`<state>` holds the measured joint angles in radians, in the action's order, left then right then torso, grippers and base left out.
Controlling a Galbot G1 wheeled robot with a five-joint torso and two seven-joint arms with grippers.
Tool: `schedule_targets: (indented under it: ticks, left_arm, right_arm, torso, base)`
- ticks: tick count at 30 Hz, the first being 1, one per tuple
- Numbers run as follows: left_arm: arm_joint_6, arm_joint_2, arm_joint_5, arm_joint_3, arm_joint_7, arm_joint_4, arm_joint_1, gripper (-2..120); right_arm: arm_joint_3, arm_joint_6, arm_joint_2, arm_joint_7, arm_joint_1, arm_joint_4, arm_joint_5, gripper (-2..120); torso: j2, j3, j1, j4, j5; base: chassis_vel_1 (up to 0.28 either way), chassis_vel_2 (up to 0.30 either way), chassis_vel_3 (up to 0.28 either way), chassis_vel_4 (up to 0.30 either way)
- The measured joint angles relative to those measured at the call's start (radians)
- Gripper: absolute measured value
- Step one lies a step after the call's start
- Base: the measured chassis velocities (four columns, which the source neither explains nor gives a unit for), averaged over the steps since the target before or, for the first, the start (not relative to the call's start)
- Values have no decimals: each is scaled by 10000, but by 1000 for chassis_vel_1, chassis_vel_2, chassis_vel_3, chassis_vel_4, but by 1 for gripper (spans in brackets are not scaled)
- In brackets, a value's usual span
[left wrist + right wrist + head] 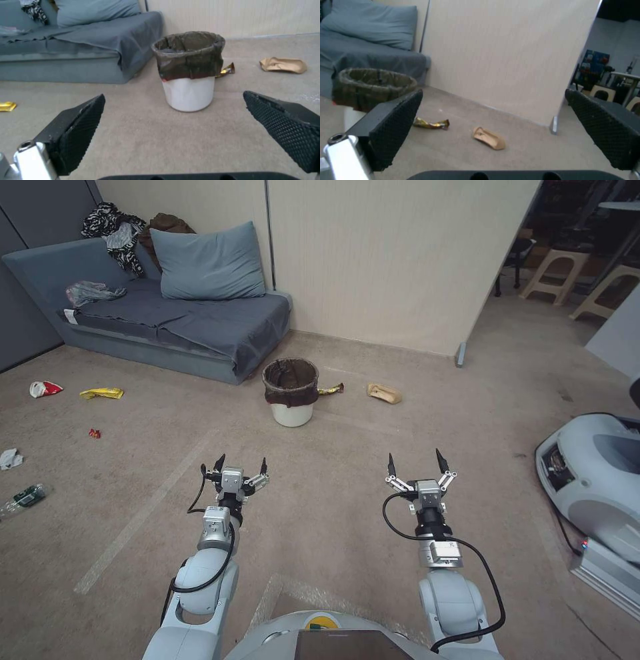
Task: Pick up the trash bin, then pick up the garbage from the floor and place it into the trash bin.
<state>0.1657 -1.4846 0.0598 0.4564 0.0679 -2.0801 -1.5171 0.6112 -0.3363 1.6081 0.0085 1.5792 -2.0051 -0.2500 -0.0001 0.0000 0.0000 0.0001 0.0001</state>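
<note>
**Both grippers spread wide, bin upright by the sofa**

Starting at the fingers: the left gripper (241, 465) has its black-padded fingers (80, 130) splayed wide with nothing between them, hovering above the carpet. Same story on the right gripper (414, 463), fingers (391, 131) wide apart and empty, held level with its partner and well apart from it.

Moving outward, straight ahead of the left gripper stands the trash bin (291, 400), upright on the floor, white body with a dark brown liner folded over the rim (the left wrist view frames it dead centre between the fingers (189, 92)). It sits just beside the corner of the grey sofa (167, 323).

Just behind the bin on its right lies a gold crumpled wrapper (331, 389), and a little farther right the tan paper bag (384, 393), both near the beige wall (373, 260).

Off to the far left the litter is scattered: a red-and-white wrapper (44, 389), a yellow snack wrapper (102, 393), a small red scrap (95, 433), a white tissue (9, 458) and a clear green-labelled bottle (23, 498), all flat on the carpet and well apart from both grippers.

On the sofa rest a blue pillow (208, 263) and black-and-white clothing (113, 230).
</note>
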Motion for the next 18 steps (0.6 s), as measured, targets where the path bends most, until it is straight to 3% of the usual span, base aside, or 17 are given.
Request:
schedule_targets:
  ticks: [18]
  left_arm:
    - [4,-18,106,-1,3,9,-5,100]
  right_arm:
    - [-3,3,0,3,-22,129,98,100]
  torso:
    - [0,-1,0,0,0]
  base:
    - [-173,191,190,-184]
